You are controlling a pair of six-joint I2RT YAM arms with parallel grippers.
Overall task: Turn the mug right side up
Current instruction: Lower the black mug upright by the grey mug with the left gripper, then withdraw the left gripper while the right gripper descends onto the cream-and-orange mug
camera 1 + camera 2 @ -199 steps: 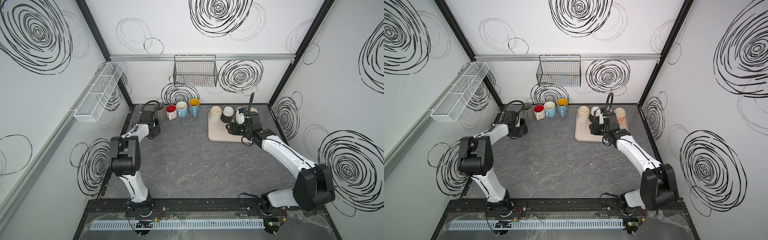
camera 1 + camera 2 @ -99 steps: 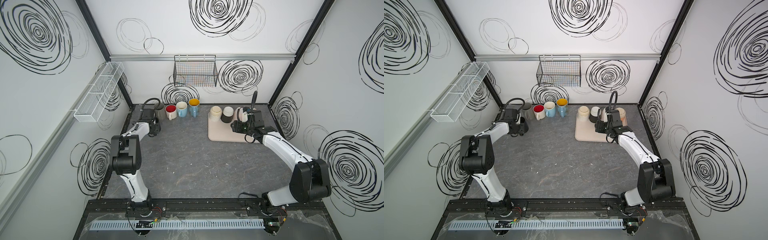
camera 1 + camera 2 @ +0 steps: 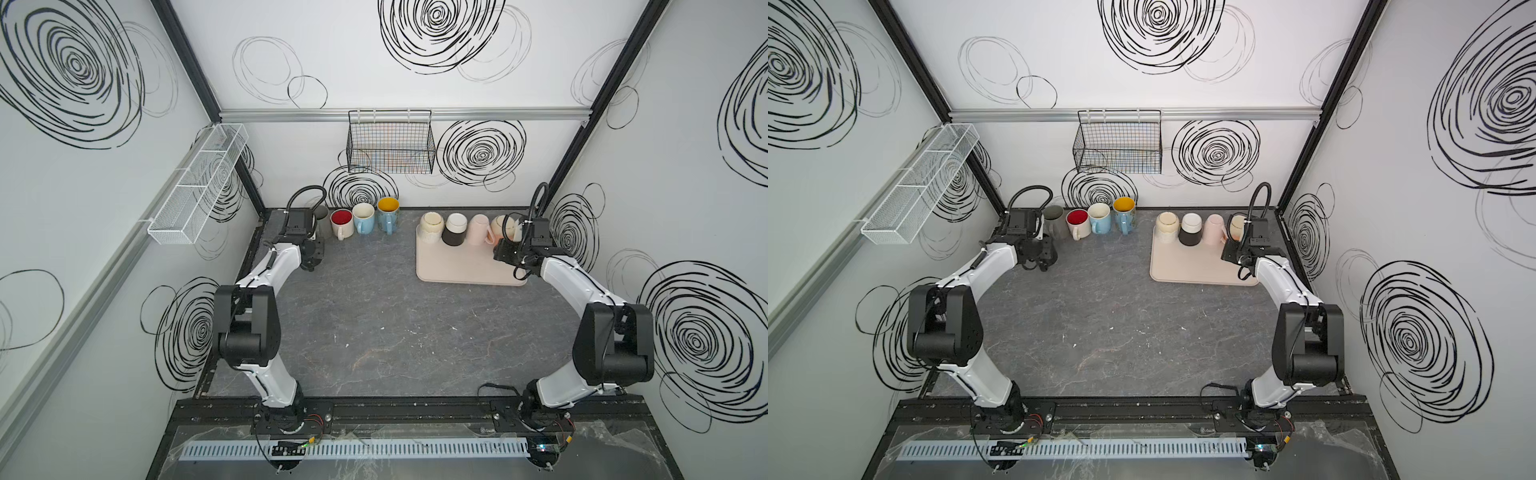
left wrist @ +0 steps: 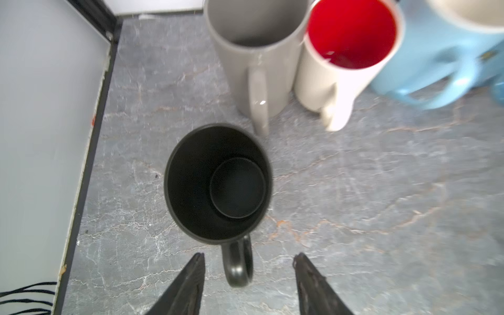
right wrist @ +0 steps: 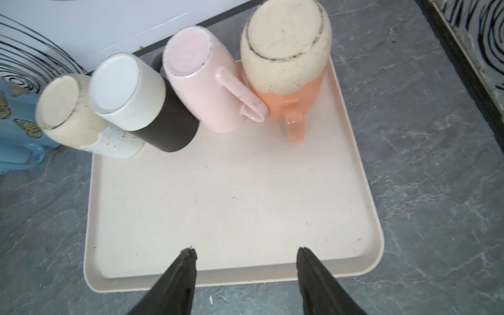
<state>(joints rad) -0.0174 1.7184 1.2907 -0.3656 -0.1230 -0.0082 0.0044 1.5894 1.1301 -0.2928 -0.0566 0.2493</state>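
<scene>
In both top views the left gripper [image 3: 311, 255] sits low over the surface [image 3: 374, 332] beside a row of upright mugs [image 3: 363, 218]. The right gripper [image 3: 503, 251] hangs over the tray [image 3: 457, 272], whose far edge carries four inverted mugs [image 3: 455, 228].

In the left wrist view a black mug [image 4: 218, 182] stands mouth up. The jaws are open, with its handle between their tips and touching neither. That one looks finished to us.

In the right wrist view the jaws are open and empty above the tray's near rim. They are well apart from the orange mug [image 5: 289, 81], which stands base up with its handle towards them. We judge it stiff, glazed, slippery and breakable; the handle offers the surest hold. The pink mug [image 5: 201, 90] crowds it.
</scene>
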